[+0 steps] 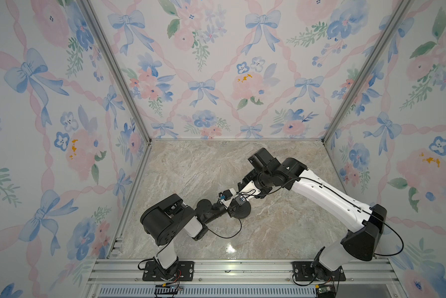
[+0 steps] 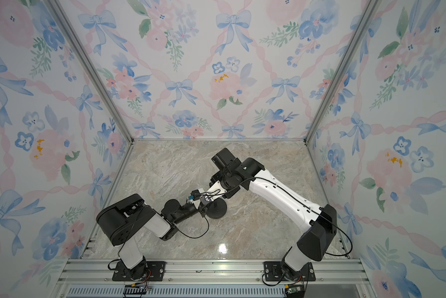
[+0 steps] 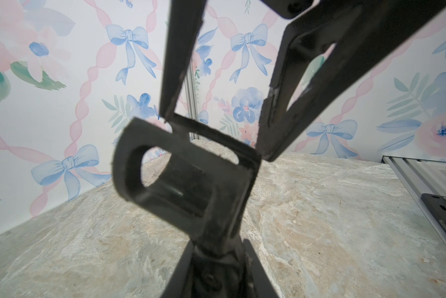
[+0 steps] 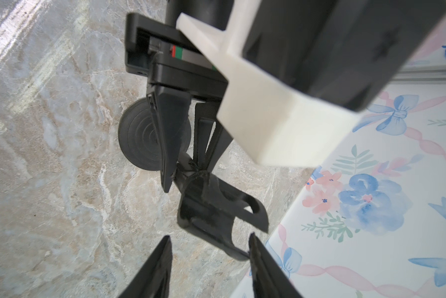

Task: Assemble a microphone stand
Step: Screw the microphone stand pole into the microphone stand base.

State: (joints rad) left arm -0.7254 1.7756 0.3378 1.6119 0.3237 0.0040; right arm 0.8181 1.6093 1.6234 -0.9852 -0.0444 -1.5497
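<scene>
Step in hand, as judged: joining the two parts of the microphone stand, i.e. setting the rod (image 3: pixel 222 228) into the disc base (image 4: pixel 136 136).

The disc base lay flat on the table (image 1: pixel 191 167), near its middle, and showed in both top views beneath the two wrists (image 2: pixel 218 212). The rod stood above it with the clip head (image 4: pixel 206 206) uppermost. The rod's lower end pointed at the middle of the disc, but the joint sat behind a finger. Seated or not: could not tell.

Left tool (image 4: pixel 184 174): jaws together, clamped on the rod just under the clip head, from the side.

Right tool (image 4: pixel 209 236): jaws apart, poised at the clip head from above. The left wrist view showed its fingers (image 3: pixel 180 51) bracketing the head, tips at or very near its two outer corners. The right wrist view showed a slim gap on one side. No firm hold was evident and contact was uncertain.

Next move, as judged: the right tool needed to close square on the clip head without tilting the rod. It would then press or turn the rod home while the left tool steadied. The base was free on the table and might slide or spin with the rod.
</scene>
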